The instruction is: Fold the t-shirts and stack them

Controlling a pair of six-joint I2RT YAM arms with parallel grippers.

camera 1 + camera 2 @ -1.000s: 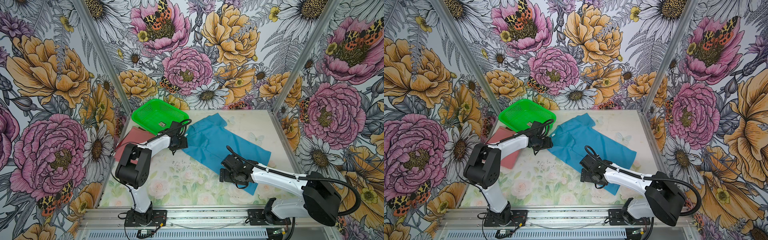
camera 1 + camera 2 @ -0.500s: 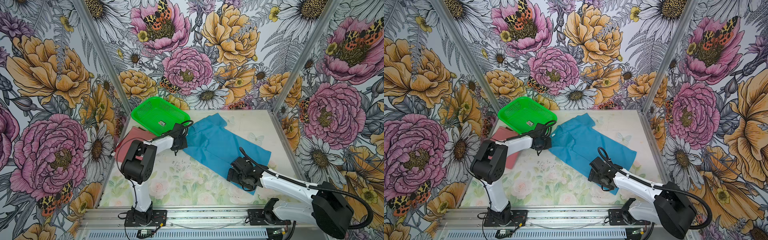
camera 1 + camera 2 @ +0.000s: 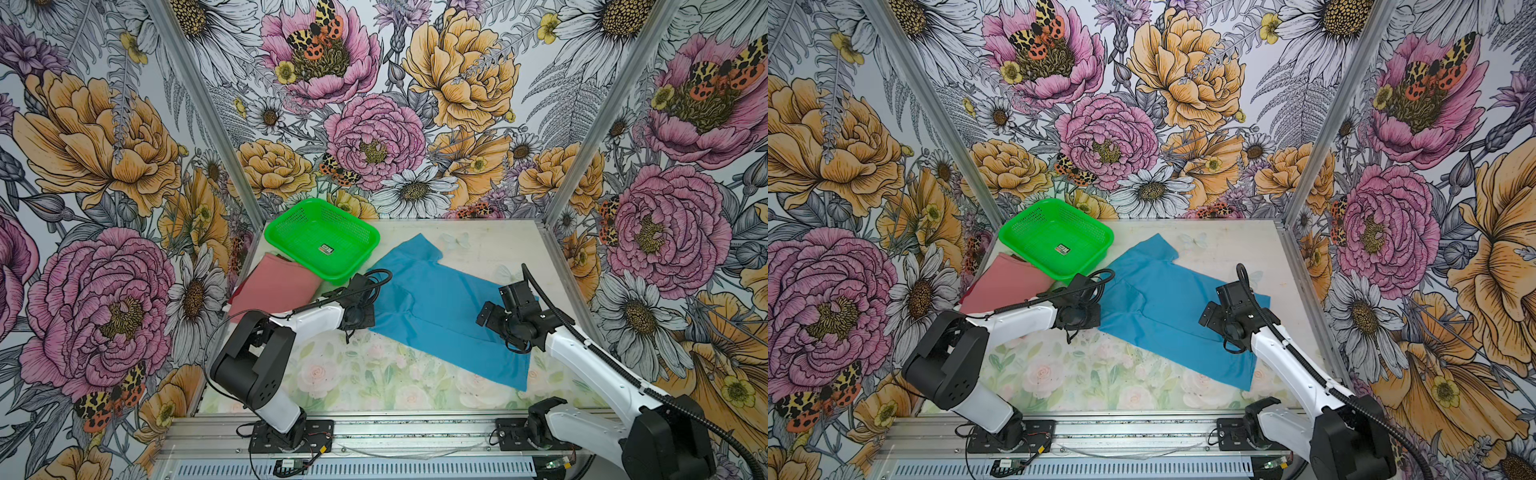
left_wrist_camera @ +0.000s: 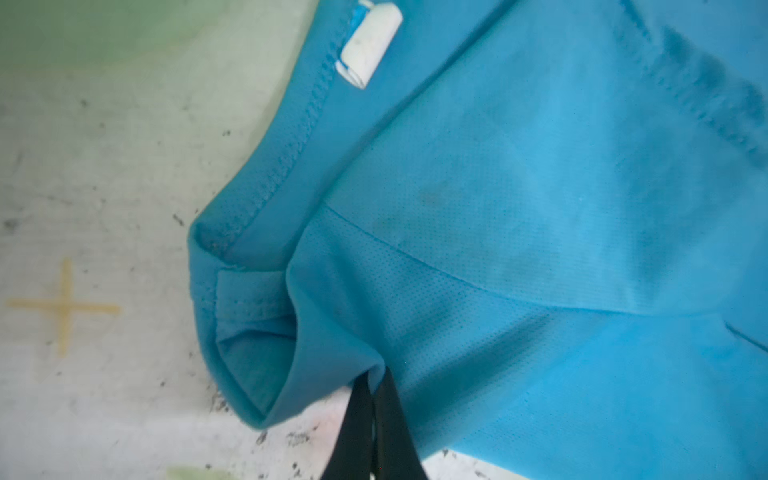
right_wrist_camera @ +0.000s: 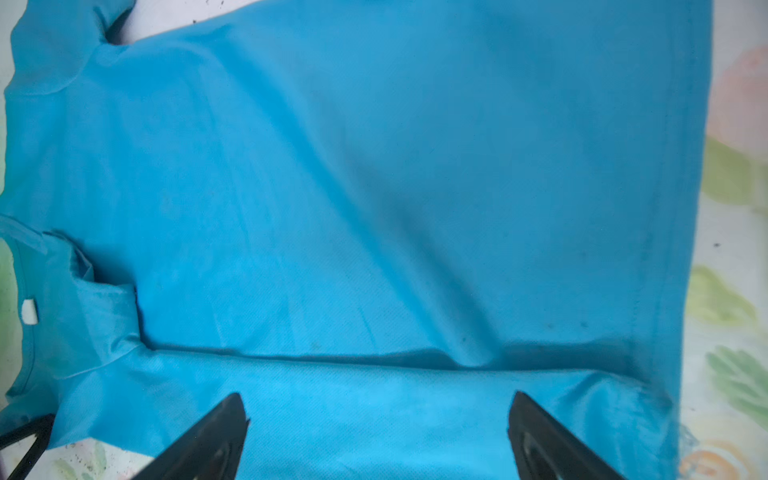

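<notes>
In both top views the sky-blue t-shirt lies spread on the table, slanting from back left to front right. Its white neck label shows near the collar. My left gripper is shut on the blue shirt's left edge, by the shoulder next to the collar. My right gripper hovers open over the shirt's right part, a folded strip of cloth between its spread fingers. The red-pink t-shirt lies at the left, partly under the basket.
A green perforated basket stands at the back left, its near corner close to the left gripper. Flowered walls and metal posts close in the floral table on three sides. A metal rail runs along the front.
My left gripper has closed on the blue shirt's edge. The right arm has moved from the shirt's front edge toward the back right, staying open.
</notes>
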